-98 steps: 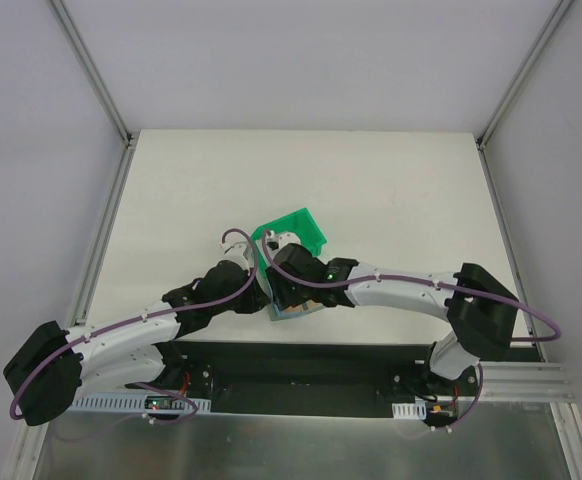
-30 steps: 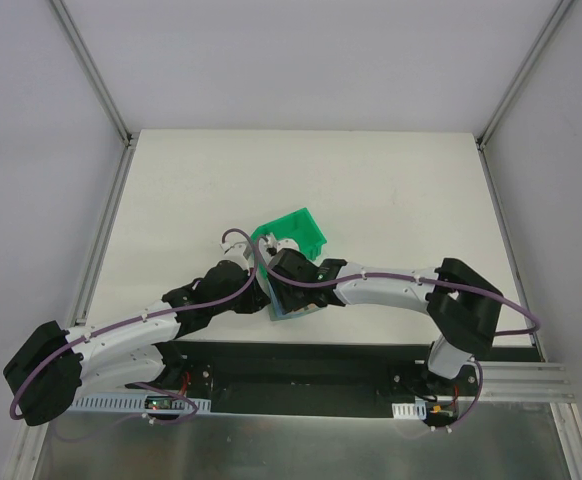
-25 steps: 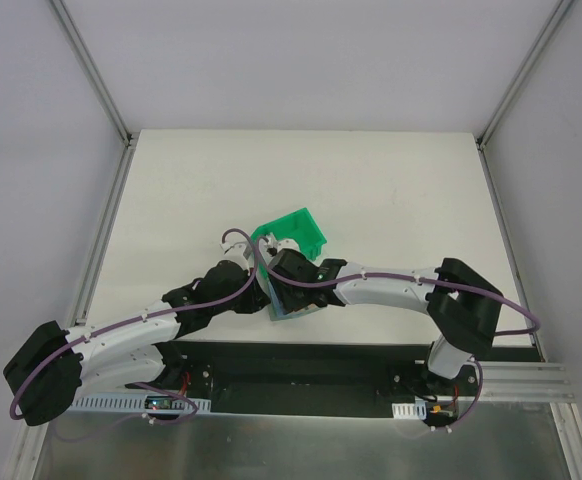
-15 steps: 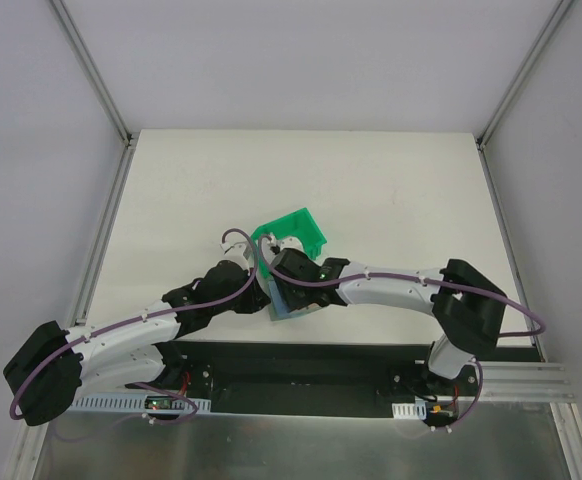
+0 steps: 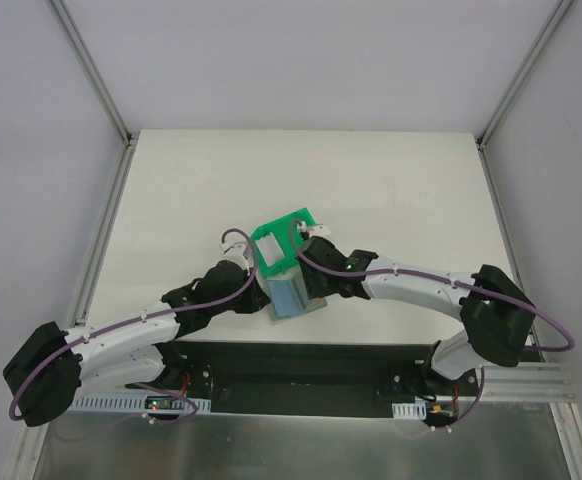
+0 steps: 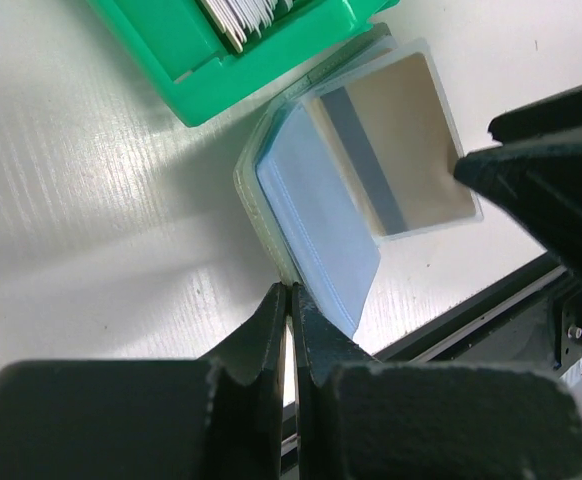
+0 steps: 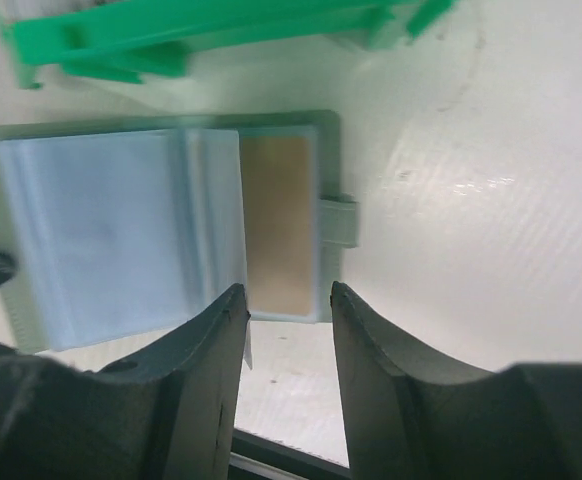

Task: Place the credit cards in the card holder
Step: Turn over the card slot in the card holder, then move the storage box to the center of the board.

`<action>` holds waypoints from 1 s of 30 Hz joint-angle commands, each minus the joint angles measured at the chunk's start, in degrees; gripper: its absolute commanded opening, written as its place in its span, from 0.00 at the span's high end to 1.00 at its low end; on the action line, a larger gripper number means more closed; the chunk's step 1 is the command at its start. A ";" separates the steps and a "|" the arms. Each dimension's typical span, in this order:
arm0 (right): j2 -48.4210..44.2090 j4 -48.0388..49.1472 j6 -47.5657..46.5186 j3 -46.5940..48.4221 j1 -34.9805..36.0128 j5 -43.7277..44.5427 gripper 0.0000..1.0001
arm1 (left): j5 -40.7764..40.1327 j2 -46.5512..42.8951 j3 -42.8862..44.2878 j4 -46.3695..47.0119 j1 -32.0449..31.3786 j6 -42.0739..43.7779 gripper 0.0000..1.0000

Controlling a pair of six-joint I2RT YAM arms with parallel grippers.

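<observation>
A white table (image 5: 391, 190) between grey walls (image 5: 31, 150) carries the open card holder (image 5: 291, 295), lower centre. The left gripper (image 6: 289, 300) is closed at its edge; the right gripper (image 7: 286, 294) is half-spread and empty.

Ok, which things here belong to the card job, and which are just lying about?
Job: card holder, lying open; tan card in its pocket; pale cards in the green bin; left gripper, jaws shut on the holder's edge; right gripper, jaws open above it.
Lying about: green bin, only storing the cards; table.
</observation>
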 commanded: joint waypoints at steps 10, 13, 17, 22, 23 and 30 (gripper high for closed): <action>-3.82 1.11 -7.25 9.08 -6.76 -9.19 0.52 | -0.61 -4.39 -2.45 -1.20 0.52 -0.16 1.00; 2.06 1.02 -8.57 15.32 -8.17 -12.18 0.49 | -1.05 -5.01 -2.71 -1.46 0.61 -0.42 1.00; 9.45 0.93 -9.72 22.44 -10.80 -15.44 0.45 | -1.93 -5.80 -2.98 -1.90 0.70 -0.51 1.00; 16.39 1.37 -10.42 27.55 -15.28 -17.63 0.45 | -2.46 -6.07 -2.98 -2.25 0.61 -0.33 1.00; 17.54 1.28 -10.68 28.69 -16.08 -17.98 0.45 | -2.37 -5.89 -2.98 -2.25 0.70 -0.25 1.00; 20.19 1.02 -12.09 28.09 -19.51 -17.99 0.46 | -2.28 -5.45 -2.45 -2.61 0.70 0.28 1.00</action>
